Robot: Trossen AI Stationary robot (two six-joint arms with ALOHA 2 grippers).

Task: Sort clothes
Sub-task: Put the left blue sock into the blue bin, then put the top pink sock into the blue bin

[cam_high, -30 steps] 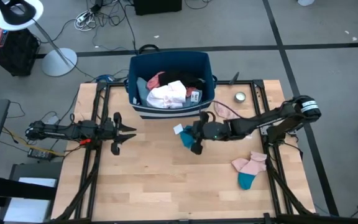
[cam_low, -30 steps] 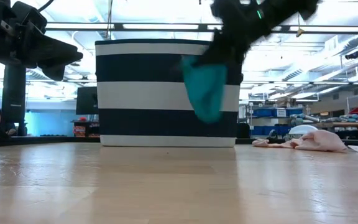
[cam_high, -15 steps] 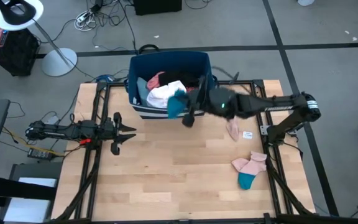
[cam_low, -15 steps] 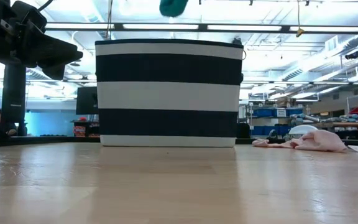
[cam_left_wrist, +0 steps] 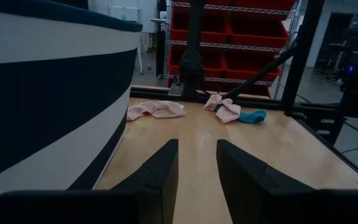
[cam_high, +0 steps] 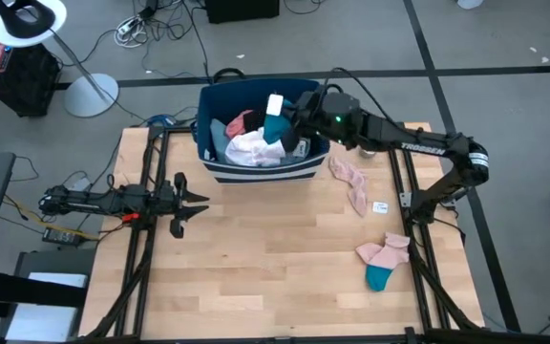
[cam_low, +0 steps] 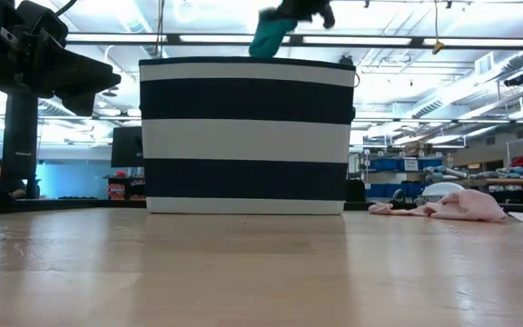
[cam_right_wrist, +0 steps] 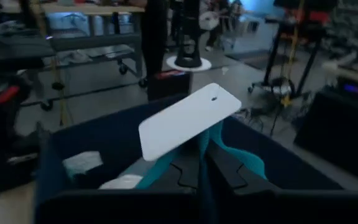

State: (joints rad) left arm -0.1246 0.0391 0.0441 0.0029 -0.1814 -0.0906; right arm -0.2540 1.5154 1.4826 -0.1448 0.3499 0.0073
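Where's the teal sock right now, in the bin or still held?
Still held. The right end effector is shut on the teal sock, which hangs over the open bin; the low view shows the sock above the rim.

Wooden table (cam_high: 256,268), striped bin (cam_high: 256,170) at back edge, pink garment (cam_high: 351,182), pink-and-teal socks (cam_high: 383,260), small tag (cam_high: 381,206)

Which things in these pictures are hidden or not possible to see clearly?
- Bin contents: low view, the striped wall hides them.
- Teal sock: right wrist view, its white tag and the right gripper cover most.
- Card near the pink sock: high view, too small to read.
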